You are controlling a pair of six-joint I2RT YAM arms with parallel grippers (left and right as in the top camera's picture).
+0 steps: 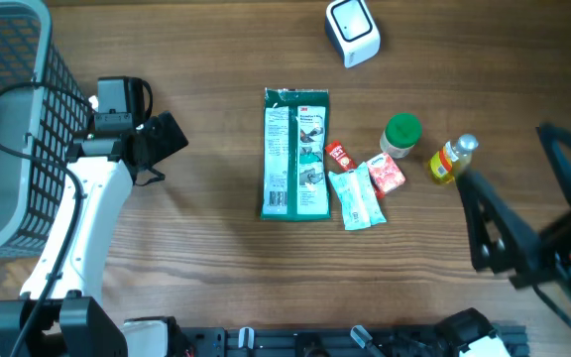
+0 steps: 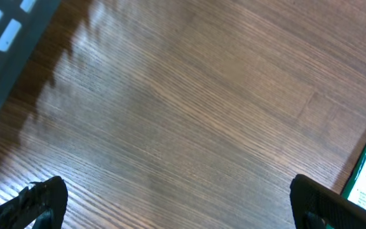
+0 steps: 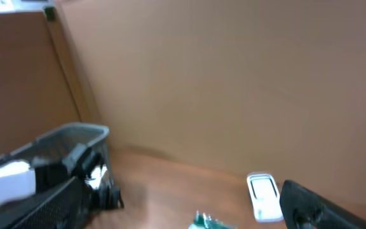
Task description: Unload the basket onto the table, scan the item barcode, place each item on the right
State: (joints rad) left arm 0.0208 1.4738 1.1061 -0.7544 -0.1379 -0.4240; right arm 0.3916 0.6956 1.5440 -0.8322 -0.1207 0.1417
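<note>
**Remote station, stock on view**

1. Surface (image 1: 206,258): brown wood grain. It carries every item below.
2. Scanner (image 1: 352,32): small white unit with a dark window. It sits at the far edge, right of centre, well apart from the goods.
3. Green packet (image 1: 295,154): long and flat with the printed side up, lying lengthways at mid-surface. It is the largest item. I cannot make out a barcode at this size.
4. Small red sachet (image 1: 340,156): just beside the packet's right edge.
5. Pale blue sachet (image 1: 360,198): near the small red sachet, on its near side.
6. Larger red sachet (image 1: 387,176): touching the pale blue one, just below the tub.
7. Green-capped tub (image 1: 401,136): upright, right of the sachets.
8. Yellow bottle (image 1: 451,159): upright at the right end of the group.
9. Basket (image 1: 8,129): grey mesh, far left.
10. Left hand (image 1: 167,154): fingers spread wide and empty. It is over bare wood between the basket and the packet.
11. Right hand (image 1: 504,157): fingers spread wide and empty, just right of the bottle. Its camera looks across towards the scanner and the basket.
</note>
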